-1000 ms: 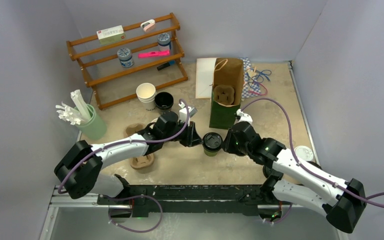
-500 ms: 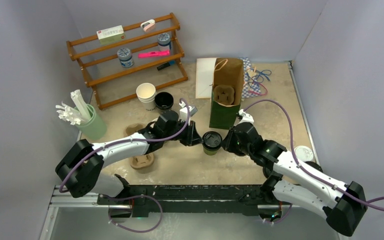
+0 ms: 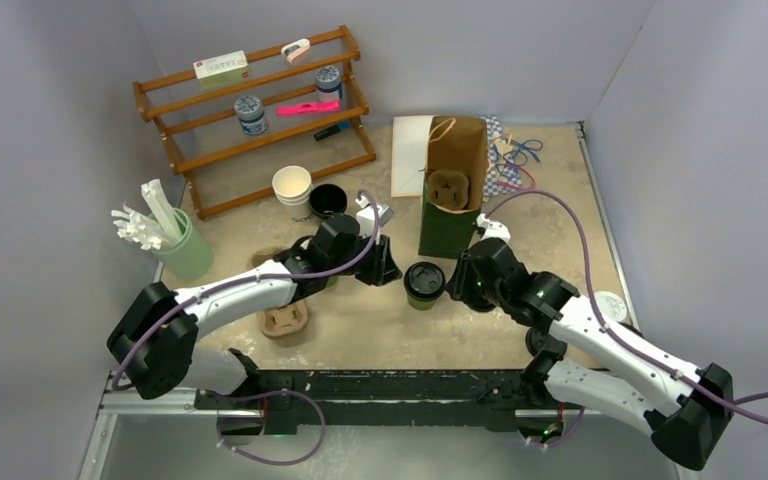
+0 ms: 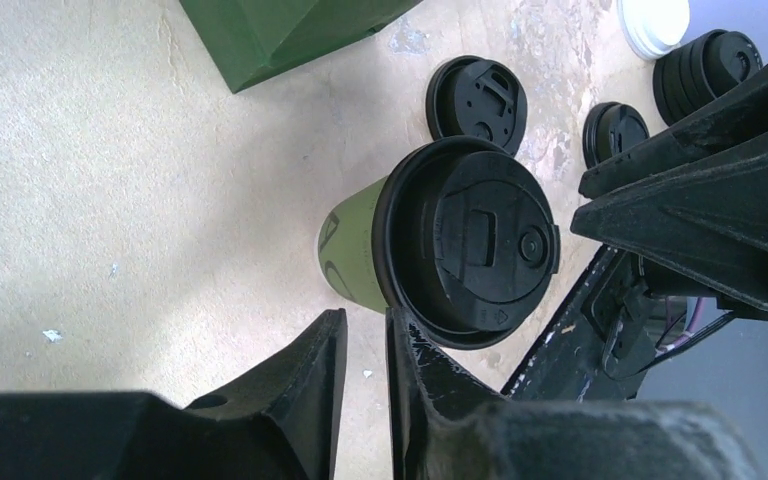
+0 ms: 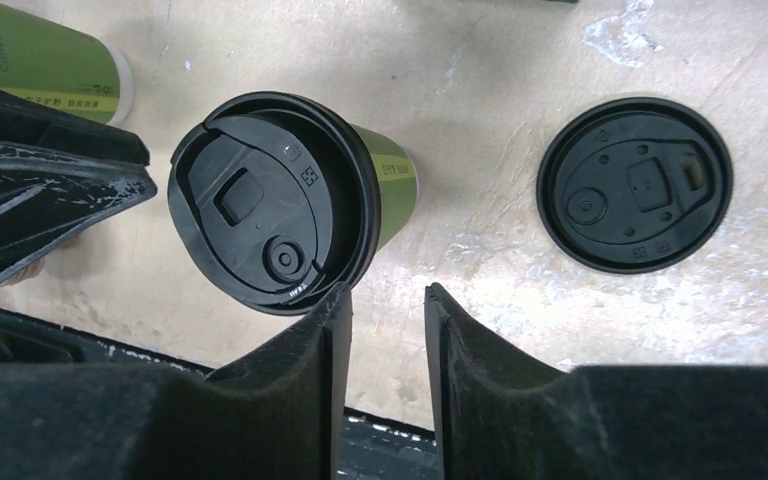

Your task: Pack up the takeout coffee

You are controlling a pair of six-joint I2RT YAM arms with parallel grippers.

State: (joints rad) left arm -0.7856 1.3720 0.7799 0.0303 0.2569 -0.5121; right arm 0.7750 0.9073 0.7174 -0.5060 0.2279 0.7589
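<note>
The takeout coffee, an olive-green cup under a black sip lid, stands upright on the table between my two grippers. In the left wrist view its lid lies just past my left gripper, whose jaws stand a narrow gap apart with nothing between them; one fingertip is right at the lid's rim. In the right wrist view the coffee sits beyond my right gripper, open and empty, its left fingertip beside the rim. From above, the left gripper and right gripper flank the cup.
An open green paper bag with a cardboard carrier inside stands just behind the cup. Loose black lids lie to the right. A lidless green cup, a black cup, a wooden rack and a straw holder are at the left.
Both grippers have widened slightly. The left gripper has drawn back a little from the cup, which has stayed in place.
</note>
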